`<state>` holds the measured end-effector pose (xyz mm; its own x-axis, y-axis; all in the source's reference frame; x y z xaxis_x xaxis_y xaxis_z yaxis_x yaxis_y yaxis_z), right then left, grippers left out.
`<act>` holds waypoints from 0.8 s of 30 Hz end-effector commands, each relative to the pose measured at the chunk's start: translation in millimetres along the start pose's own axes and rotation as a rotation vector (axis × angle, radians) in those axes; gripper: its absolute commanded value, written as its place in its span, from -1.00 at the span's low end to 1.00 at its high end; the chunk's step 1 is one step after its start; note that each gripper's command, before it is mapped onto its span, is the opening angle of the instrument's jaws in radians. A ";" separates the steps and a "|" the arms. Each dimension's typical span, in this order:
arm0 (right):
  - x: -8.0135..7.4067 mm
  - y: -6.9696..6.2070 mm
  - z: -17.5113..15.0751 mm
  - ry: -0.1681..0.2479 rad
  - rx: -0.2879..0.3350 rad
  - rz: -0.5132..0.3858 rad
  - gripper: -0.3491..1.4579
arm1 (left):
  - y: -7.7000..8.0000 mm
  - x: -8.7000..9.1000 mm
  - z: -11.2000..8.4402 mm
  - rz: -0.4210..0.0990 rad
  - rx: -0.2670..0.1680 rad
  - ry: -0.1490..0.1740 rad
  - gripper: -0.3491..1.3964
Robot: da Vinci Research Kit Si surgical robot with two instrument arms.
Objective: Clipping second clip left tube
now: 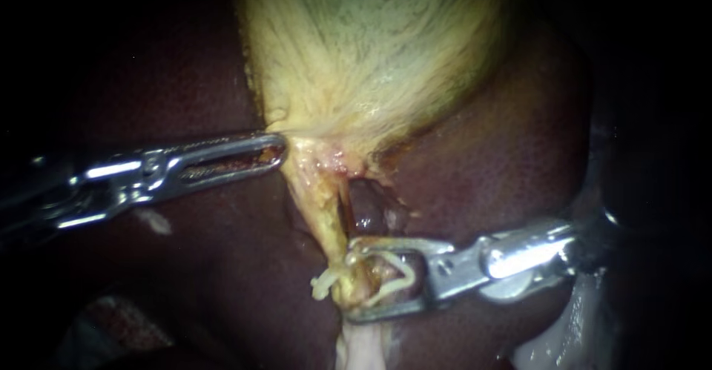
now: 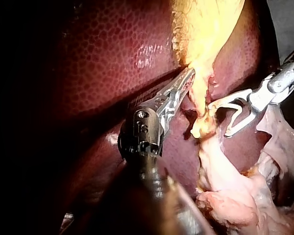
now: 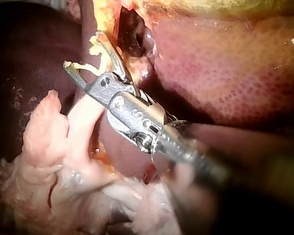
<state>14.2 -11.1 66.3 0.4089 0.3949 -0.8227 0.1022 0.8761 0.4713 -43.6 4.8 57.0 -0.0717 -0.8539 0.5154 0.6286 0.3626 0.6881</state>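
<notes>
Straddling the tube (image 1: 319,207), the right instrument (image 1: 351,279) holds its 2 jaws open, a clip (image 1: 404,266) between them.
Left instrument (image 1: 280,149) grips the gallbladder (image 1: 356,51) edge over the liver (image 1: 489,185).

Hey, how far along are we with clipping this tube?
Done: my left instrument has its jaws shut on the gallbladder edge, apparently holding it taut. In hand: my right instrument has open jaws straddling the tube. Left: those jaws must close on the tube; a first clip already shows fastened on it.
</notes>
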 end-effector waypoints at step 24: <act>-3.6 4.2 1.9 -0.123 -0.086 0.012 0.04 | -1.8 0.5 -1.1 0.002 -0.001 -0.004 -1.00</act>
<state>15.2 -9.6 71.9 0.5185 0.3732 -0.7693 0.0187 0.8945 0.4466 -44.0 3.3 55.4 -0.0728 -0.8520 0.5184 0.6299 0.3637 0.6863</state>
